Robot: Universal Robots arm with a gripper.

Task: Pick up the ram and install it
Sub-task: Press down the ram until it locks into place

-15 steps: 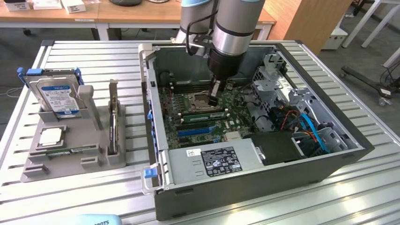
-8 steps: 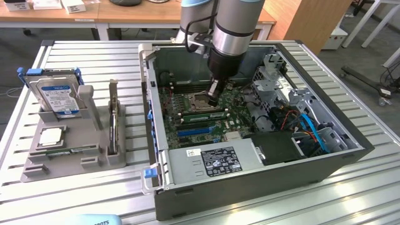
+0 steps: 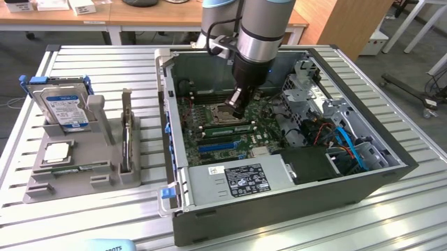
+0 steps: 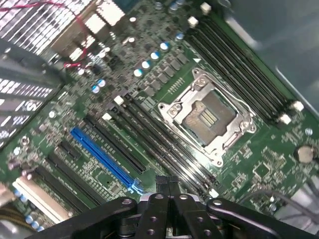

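Observation:
My gripper [image 3: 237, 112] reaches down into the open computer case [image 3: 178, 172], over the motherboard beside the empty processor socket [image 4: 207, 117]. Its fingertips [image 4: 167, 183] are shut together with nothing visible between them, right above the dark memory slots [image 4: 164, 149]. A green ram [image 3: 225, 127] stands on edge in a slot just below the socket, under the gripper tip. I cannot tell whether the tip touches it. Another thin green ram stick [image 3: 73, 168] with a white label lies in the front groove of the grey holder [image 3: 42, 191] on the exterior view's left.
The holder also carries a hard drive [image 3: 64, 107] in a blue frame, a square silver processor [image 3: 57, 151] and a tall dark upright card [image 3: 125, 137]. Inside the case are a blue slot [image 4: 102, 154], the power supply [image 3: 237, 180], and blue and orange cables [image 3: 346, 144].

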